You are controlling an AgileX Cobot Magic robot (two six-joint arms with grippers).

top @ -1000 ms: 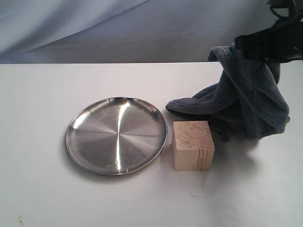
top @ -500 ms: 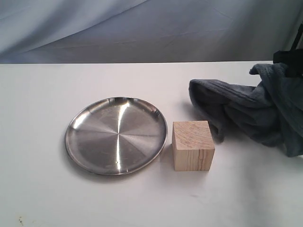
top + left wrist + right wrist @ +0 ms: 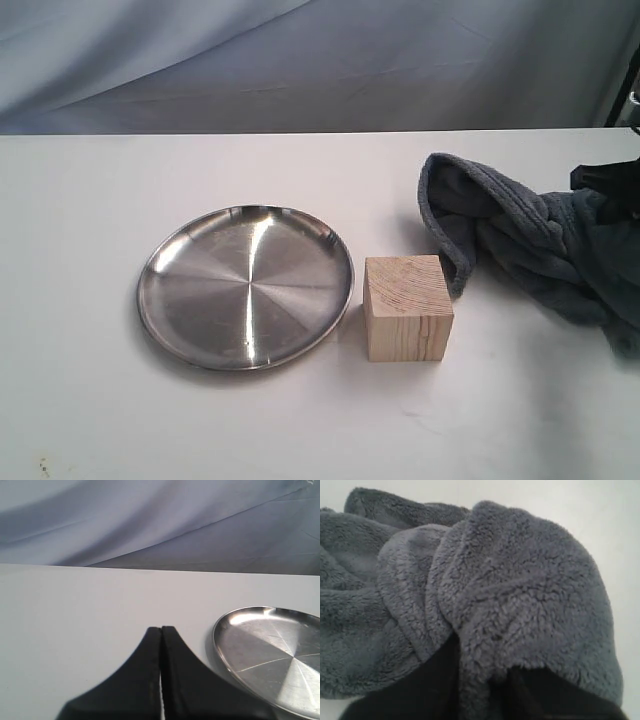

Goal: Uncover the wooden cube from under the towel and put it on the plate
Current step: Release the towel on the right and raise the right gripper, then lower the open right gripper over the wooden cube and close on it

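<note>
The wooden cube (image 3: 407, 307) stands bare on the white table, just right of the steel plate (image 3: 246, 286). The blue-grey towel (image 3: 530, 245) lies bunched to the cube's right, its near fold close to the cube's back corner. My right gripper (image 3: 608, 185) is at the exterior view's right edge, opening on a pinch of the towel (image 3: 485, 605), fleece bulging over its black fingers (image 3: 420, 690). My left gripper (image 3: 161, 630) is shut and empty, well above the table beside the plate (image 3: 270, 655); it is out of the exterior view.
A pale blue cloth backdrop (image 3: 300, 60) hangs behind the table's far edge. White tabletop (image 3: 80, 200) stretches left of the plate and in front of the cube.
The right gripper has carried the towel rightward and down, from hanging high to lying spread on the table right of the cube. Cube and plate have not moved.
</note>
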